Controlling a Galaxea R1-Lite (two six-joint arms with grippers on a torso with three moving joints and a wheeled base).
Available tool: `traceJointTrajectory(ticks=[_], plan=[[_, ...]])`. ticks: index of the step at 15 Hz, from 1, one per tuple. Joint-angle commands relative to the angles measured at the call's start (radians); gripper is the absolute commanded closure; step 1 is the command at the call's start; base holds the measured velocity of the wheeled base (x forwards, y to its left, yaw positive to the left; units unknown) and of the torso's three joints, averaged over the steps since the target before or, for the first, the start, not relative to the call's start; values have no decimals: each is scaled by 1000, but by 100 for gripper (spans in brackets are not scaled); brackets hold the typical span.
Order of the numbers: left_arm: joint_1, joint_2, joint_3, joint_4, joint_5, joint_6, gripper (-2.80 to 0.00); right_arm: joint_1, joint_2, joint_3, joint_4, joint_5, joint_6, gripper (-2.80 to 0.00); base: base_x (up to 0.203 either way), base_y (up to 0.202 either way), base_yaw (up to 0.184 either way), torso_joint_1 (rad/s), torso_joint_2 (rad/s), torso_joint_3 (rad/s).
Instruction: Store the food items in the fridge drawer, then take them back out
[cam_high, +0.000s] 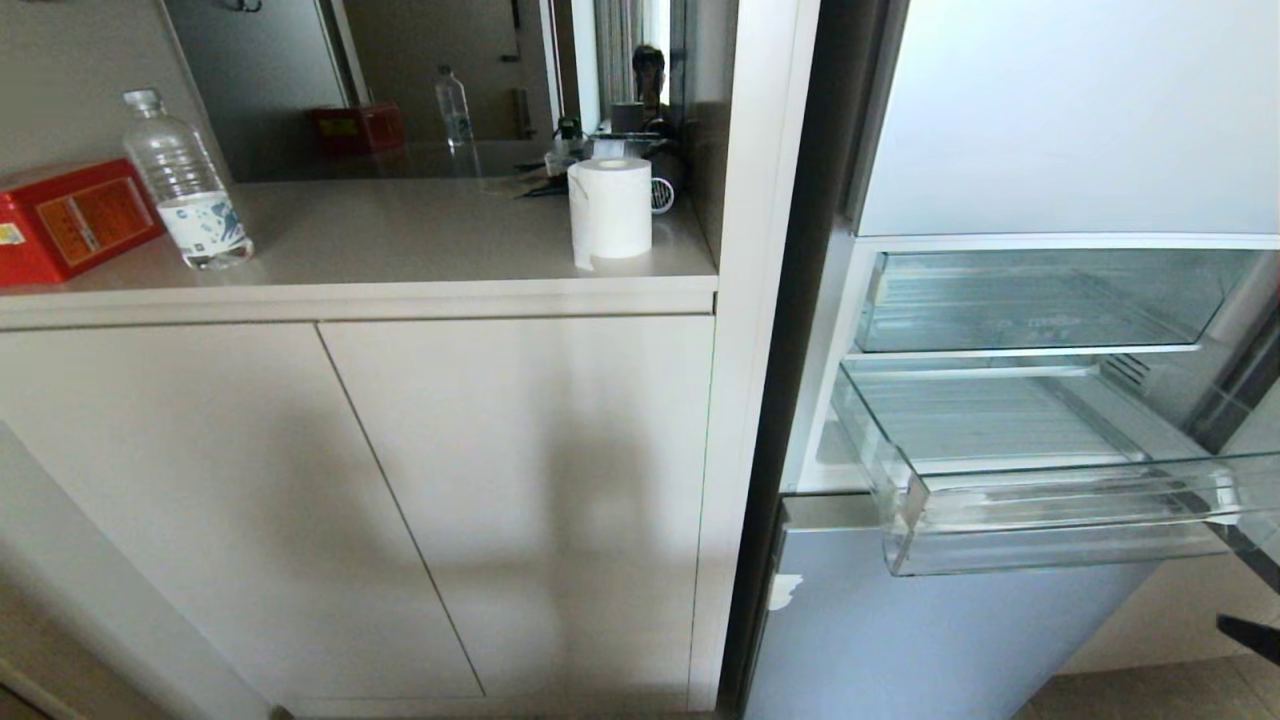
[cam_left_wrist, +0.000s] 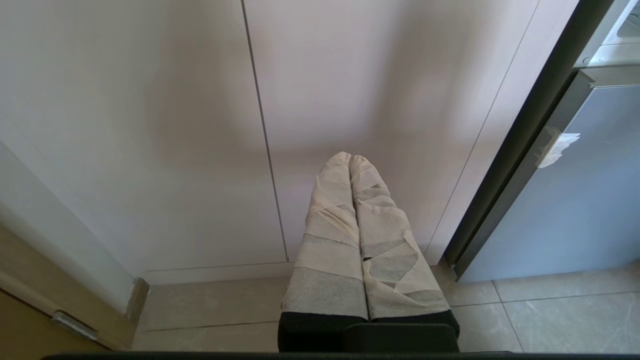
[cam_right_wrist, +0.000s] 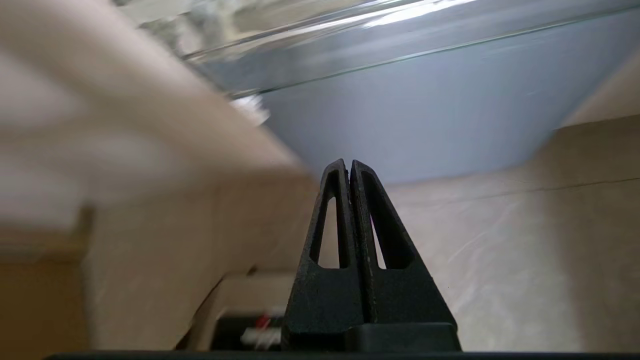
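Observation:
The fridge drawer (cam_high: 1050, 520) is the lower clear one. It stands pulled out from the open fridge, and its ribbed floor is bare. The food items are out of view. My right gripper (cam_right_wrist: 349, 162) has black fingers pressed together with nothing between them. It hangs low, below the drawer's clear front (cam_right_wrist: 350, 30), and points at the blue-grey lower fridge door (cam_right_wrist: 410, 125). Its dark tip shows at the head view's lower right edge (cam_high: 1250, 637). My left gripper (cam_left_wrist: 351, 156), wrapped in pale tape, is shut and empty, low before the cabinet doors.
A shallower clear upper drawer (cam_high: 1020, 300) sits pushed in above. On the counter (cam_high: 400, 250) left of the fridge stand a red box (cam_high: 70, 215), a water bottle (cam_high: 190, 185) and a paper roll (cam_high: 610, 210). Beige cabinet doors (cam_high: 350, 500) fill the left, above a tiled floor (cam_left_wrist: 550, 315).

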Motion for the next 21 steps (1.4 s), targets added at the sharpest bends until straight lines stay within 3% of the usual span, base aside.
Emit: traceJointTrajectory(ticks=[1, 5, 15, 21], plan=[[0, 0, 0, 1, 0, 0, 0, 64, 170, -124, 75, 0, 3, 0, 0, 0, 0, 0, 0, 0], [0, 0, 0, 1, 0, 0, 0, 157, 317, -263, 178, -120, 0, 0, 0, 0, 0, 0, 0, 0], [0, 0, 0, 1, 0, 0, 0, 224, 676, -436, 194, -158, 22, 0, 0, 0, 0, 0, 0, 0], [0, 0, 0, 1, 0, 0, 0, 285, 857, -536, -52, -152, 77, 0, 0, 0, 0, 4, 0, 0]])
